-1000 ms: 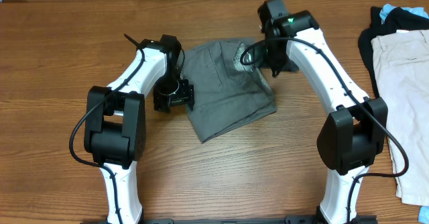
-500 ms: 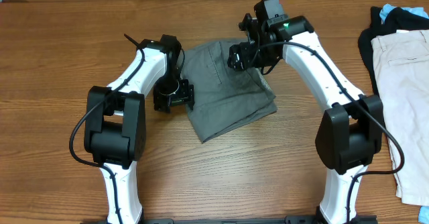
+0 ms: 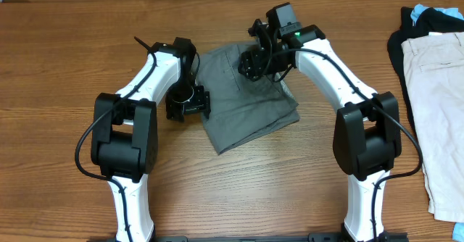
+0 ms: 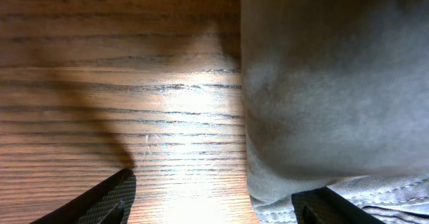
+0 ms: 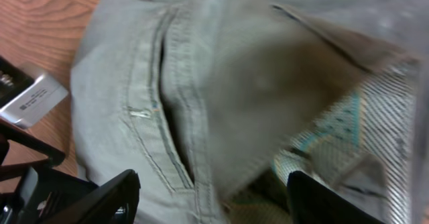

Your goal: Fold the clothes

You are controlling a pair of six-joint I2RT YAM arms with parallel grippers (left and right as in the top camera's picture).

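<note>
Grey shorts (image 3: pixel 246 101) lie folded in the middle of the wooden table. My left gripper (image 3: pixel 190 103) is open at the shorts' left edge. In the left wrist view (image 4: pixel 214 207) one finger is on bare wood and the other on the grey cloth (image 4: pixel 335 83). My right gripper (image 3: pixel 254 59) is open just above the shorts' top part. In the right wrist view (image 5: pixel 214 204) its fingers spread over a pocket seam (image 5: pixel 167 96) and patterned pocket lining (image 5: pixel 335 143). That view is blurred.
A pile of clothes lies at the right edge of the table: beige shorts (image 3: pixel 435 68) on a black garment (image 3: pixel 397 43) with a blue piece (image 3: pixel 420 11). Part of the left arm shows in the right wrist view (image 5: pixel 27 96).
My right gripper has moved left across the top of the grey shorts. The left arm has not moved.
</note>
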